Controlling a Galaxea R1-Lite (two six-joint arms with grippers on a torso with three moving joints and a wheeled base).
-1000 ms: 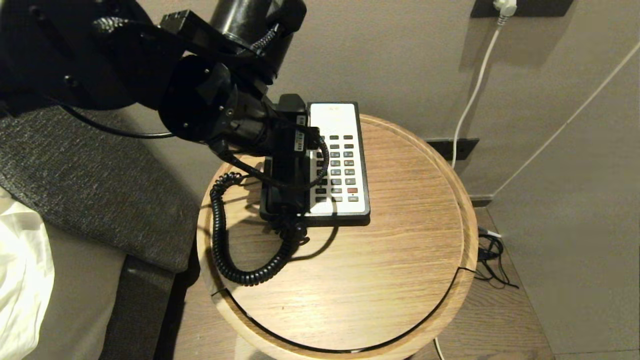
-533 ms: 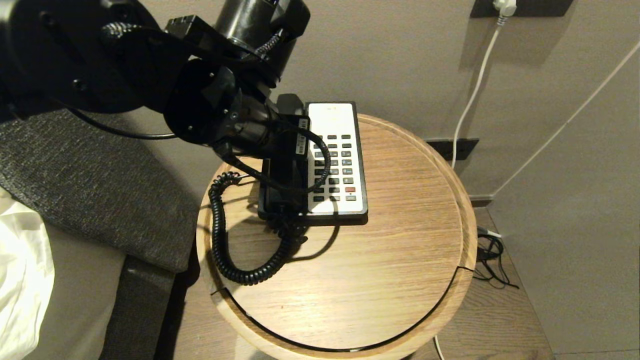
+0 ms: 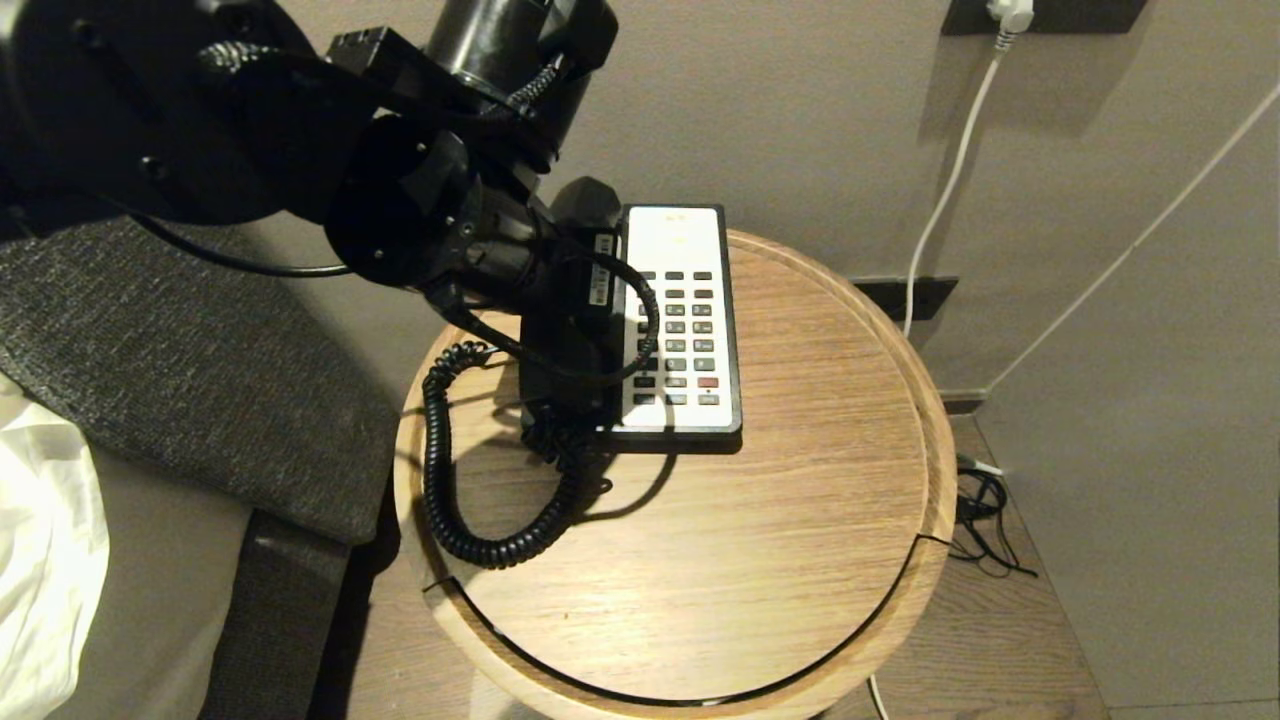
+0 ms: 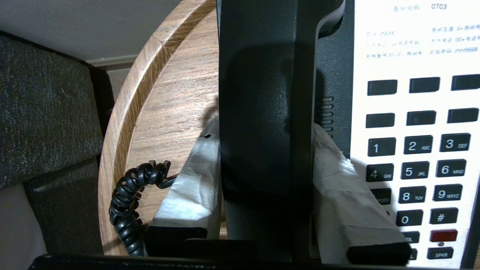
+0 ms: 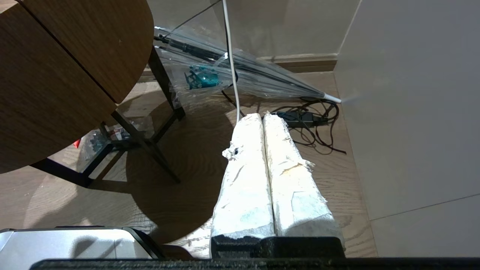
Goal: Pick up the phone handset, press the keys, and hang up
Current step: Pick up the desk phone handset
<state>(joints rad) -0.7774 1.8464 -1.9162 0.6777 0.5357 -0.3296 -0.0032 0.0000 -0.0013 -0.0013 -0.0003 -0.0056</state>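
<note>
The left claw (image 4: 262, 150) is clamped across the middle of the phone handset (image 4: 262, 93) — one white-wrapped finger (image 4: 195, 187) pressed to the side facing the round wooden surface (image 3: 700, 560), the other against the side facing the keypad. The handset lies lengthwise along the left half of the phone base (image 3: 680, 320); in the head view the left arm covers most of it, and only its rounded far end (image 3: 585, 205) pokes out beside the base's white faceplate. Whether it sits fully in the cradle or is raised a little cannot be told. The black coiled cord (image 3: 440, 470) loops out from the near end of the base across the surface, towards the grey upholstered edge of the bed.

The right claw (image 5: 264, 168) hangs low beside the surface, over the wooden floor — its two wrapped fingers pressed together, holding nothing. A folded clear umbrella (image 5: 240, 78) and tangled black cables (image 5: 315, 123) lie by the wall.
</note>
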